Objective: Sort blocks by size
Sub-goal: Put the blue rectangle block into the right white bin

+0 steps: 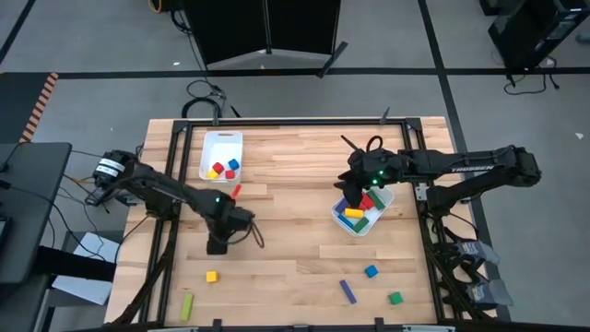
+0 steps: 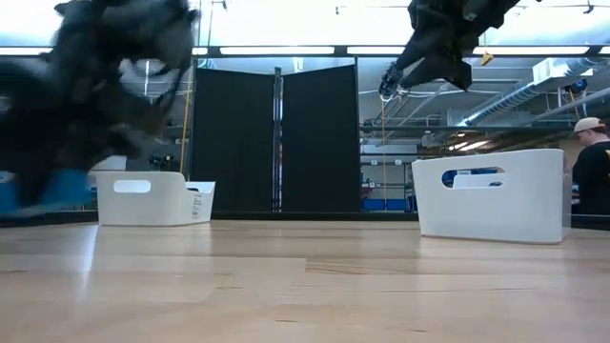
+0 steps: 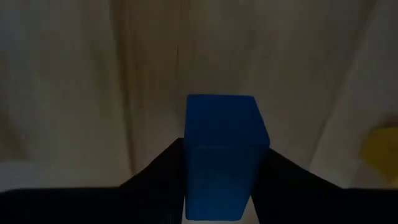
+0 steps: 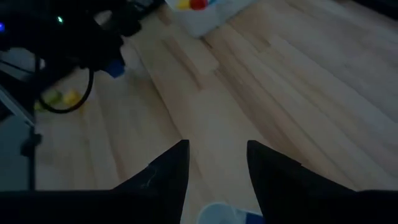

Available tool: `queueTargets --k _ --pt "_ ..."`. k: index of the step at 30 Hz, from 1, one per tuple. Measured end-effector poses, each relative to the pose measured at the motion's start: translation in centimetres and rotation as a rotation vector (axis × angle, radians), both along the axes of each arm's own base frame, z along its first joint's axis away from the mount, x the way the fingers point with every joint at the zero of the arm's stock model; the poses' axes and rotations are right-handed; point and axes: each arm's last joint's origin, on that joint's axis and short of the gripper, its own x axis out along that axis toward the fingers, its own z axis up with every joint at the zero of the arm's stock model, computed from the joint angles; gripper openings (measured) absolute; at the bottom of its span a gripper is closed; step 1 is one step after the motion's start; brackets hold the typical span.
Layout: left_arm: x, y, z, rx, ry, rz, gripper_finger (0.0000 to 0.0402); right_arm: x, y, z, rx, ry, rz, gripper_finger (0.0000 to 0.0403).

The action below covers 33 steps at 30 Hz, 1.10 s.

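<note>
My left gripper (image 1: 218,243) is over the table's middle left, shut on a blue block (image 3: 221,155); the block also shows in the right wrist view (image 4: 114,67). My right gripper (image 4: 217,149) is open and empty, above the right white bin (image 1: 348,224), which holds yellow, green, red and blue blocks. The left white bin (image 1: 221,140) holds red, yellow and blue cubes. Loose on the table lie a yellow cube (image 1: 211,276), a yellow-green bar (image 1: 187,306), a purple bar (image 1: 348,290), a blue cube (image 1: 371,271) and a green cube (image 1: 395,298). My left gripper pinches the blue block between its two fingers, one on each of two opposite side faces (image 3: 189,168). The fingers come from above, pointing down. The block's end face points away from the gripper toward the table; whether it is lifted clear, I cannot tell.
A yellow block (image 3: 382,146) lies close beside the held block. In the low view the bins stand at far left (image 2: 152,197) and right (image 2: 491,195). A person (image 2: 593,171) stands beyond the table on the right. Bare wood lies between the bins.
</note>
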Motion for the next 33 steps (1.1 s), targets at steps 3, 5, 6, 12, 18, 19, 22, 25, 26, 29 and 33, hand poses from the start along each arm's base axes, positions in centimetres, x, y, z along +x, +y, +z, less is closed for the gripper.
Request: queueTargets --k 3,5,6,12,18,19,22,25,26,29,33 --pt "1.9 1.3 2.8 0.018 -0.144 0.022 0.0139 0.0 0.0 0.4 0.000 -0.037 0.003 0.0173" --pt "2.7 2.4 4.7 0.056 -0.201 0.030 0.0139 -0.1 0.0 0.8 0.001 -0.047 0.010 0.0173" --pt "3.4 3.0 5.6 0.078 -0.247 0.033 0.0139 -0.1 0.0 1.0 -0.003 -0.051 0.014 0.0172" --pt "7.8 7.8 10.9 0.156 -0.604 0.092 0.0139 0.0 0.0 3.0 -0.058 -0.093 0.053 0.0167" --pt "13.4 11.4 11.7 0.072 -0.879 0.151 0.0139 -0.9 -0.1 5.3 -0.153 -0.144 0.001 0.0168" --pt "14.4 11.6 11.3 0.042 -0.898 0.154 0.0139 -1.3 -0.1 5.7 -0.170 -0.159 -0.019 0.0168" --pt "17.8 11.9 10.4 -0.044 -0.971 0.154 0.0139 -2.7 -0.1 6.7 -0.214 -0.196 -0.078 0.0167" --pt "20.9 12.2 10.2 -0.130 -1.060 0.165 0.0139 -4.3 0.0 7.5 -0.244 -0.225 -0.126 0.0167" --pt "21.8 12.2 10.0 -0.154 -1.082 0.170 0.0139 -4.8 0.0 7.8 -0.250 -0.238 -0.140 0.0167" --pt "24.4 12.1 9.5 -0.224 -1.124 0.174 0.0139 -6.0 0.2 8.4 -0.267 -0.270 -0.176 0.0167" --pt "27.0 10.8 7.7 -0.310 -1.084 0.162 0.0139 -6.9 0.4 8.8 -0.281 -0.291 -0.194 0.0165"
